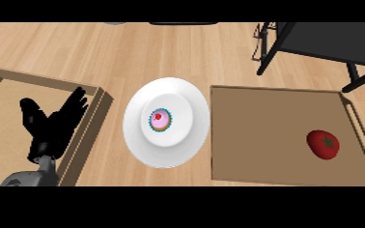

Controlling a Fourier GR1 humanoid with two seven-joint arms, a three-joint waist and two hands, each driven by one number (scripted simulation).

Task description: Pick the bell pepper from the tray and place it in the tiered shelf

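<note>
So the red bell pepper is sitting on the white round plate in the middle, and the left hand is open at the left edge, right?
Not quite. The head view shows the red bell pepper lying in the brown tray on the right; the white round plate holds a small pink cupcake. The left hand is open at the left edge, as you said.

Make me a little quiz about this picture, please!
1. True or false: the red bell pepper lies on the white plate.
2. What sits in the middle of the plate? A) a cupcake B) a spoon C) an egg
3. Which hand shows, and is it open or shut?

Key:
1. False. It lies in the brown tray at the right.
2. A.
3. The left hand, open, fingers up, at the left edge.
</note>
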